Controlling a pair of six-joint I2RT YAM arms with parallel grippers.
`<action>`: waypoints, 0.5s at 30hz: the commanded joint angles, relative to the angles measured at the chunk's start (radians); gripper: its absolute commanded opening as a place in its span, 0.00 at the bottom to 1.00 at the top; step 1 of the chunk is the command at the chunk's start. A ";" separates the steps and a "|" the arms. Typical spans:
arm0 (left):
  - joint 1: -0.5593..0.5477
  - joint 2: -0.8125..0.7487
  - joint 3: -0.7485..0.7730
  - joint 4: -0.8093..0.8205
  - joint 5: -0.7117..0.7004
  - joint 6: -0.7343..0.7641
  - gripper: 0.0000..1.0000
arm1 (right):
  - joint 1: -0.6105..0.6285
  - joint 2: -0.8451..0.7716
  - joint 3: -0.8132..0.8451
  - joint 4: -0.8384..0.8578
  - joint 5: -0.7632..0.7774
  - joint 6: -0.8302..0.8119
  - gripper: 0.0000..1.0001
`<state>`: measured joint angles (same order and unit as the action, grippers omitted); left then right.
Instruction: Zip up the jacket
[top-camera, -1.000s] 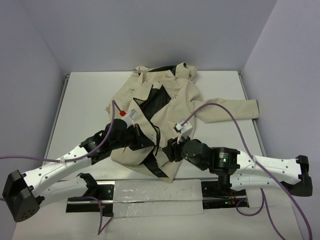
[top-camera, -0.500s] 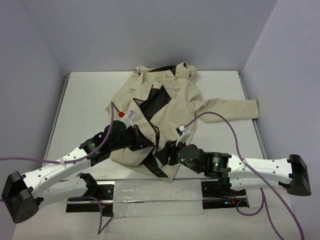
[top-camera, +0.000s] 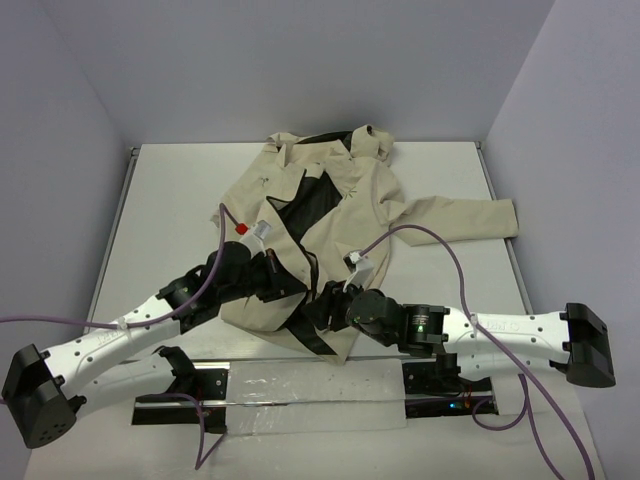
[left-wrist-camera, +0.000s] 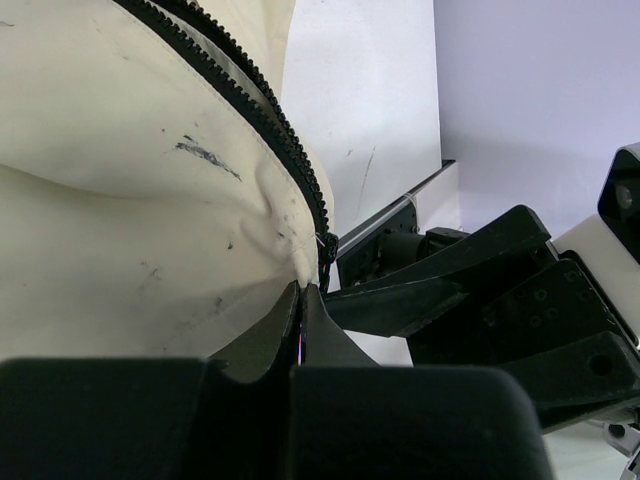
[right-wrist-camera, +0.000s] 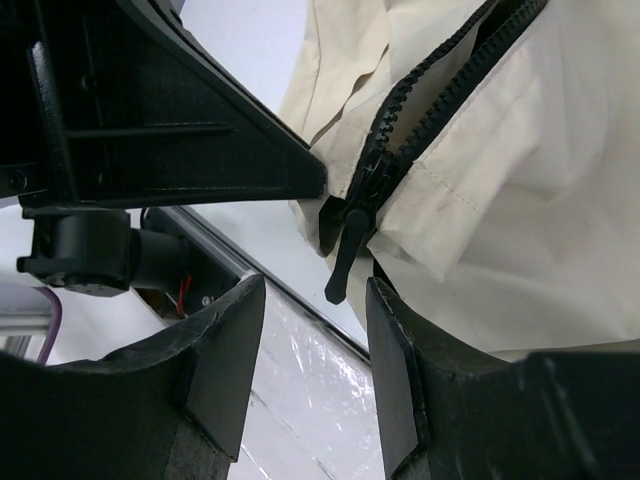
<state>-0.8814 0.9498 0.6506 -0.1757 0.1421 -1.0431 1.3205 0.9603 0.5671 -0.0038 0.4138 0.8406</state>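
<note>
The beige jacket (top-camera: 345, 205) lies on the white table, its front open and black lining showing. My left gripper (left-wrist-camera: 303, 292) is shut on the jacket's bottom hem right beside the black zipper teeth (left-wrist-camera: 262, 118); in the top view it sits at the left front panel (top-camera: 292, 288). My right gripper (right-wrist-camera: 315, 300) is open, its fingers on either side of the black zipper pull tab (right-wrist-camera: 347, 255), which hangs from the slider (right-wrist-camera: 375, 175) at the zipper's bottom end. In the top view the right gripper (top-camera: 327, 308) is at the hem, close to the left one.
The jacket's right sleeve (top-camera: 470, 220) stretches toward the table's right edge. A metal rail (top-camera: 300, 375) with clear plastic runs along the near edge between the arm bases. Purple cables (top-camera: 430, 235) loop over the jacket. Grey walls enclose the table.
My right arm has reached further left, bringing its gripper along the hem up to the zipper's bottom end. The left gripper has kept its hold in place.
</note>
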 joint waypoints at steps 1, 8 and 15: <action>0.002 -0.025 0.000 0.044 -0.001 -0.002 0.00 | 0.008 0.009 0.036 0.050 0.056 0.000 0.51; 0.002 -0.032 -0.004 0.046 0.000 0.000 0.00 | 0.006 0.047 0.058 0.053 0.067 -0.014 0.49; 0.002 -0.044 -0.019 0.050 -0.006 -0.002 0.00 | 0.007 0.055 0.061 0.073 0.061 -0.021 0.22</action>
<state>-0.8814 0.9276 0.6420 -0.1725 0.1402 -1.0431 1.3207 1.0203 0.5892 0.0112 0.4370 0.8289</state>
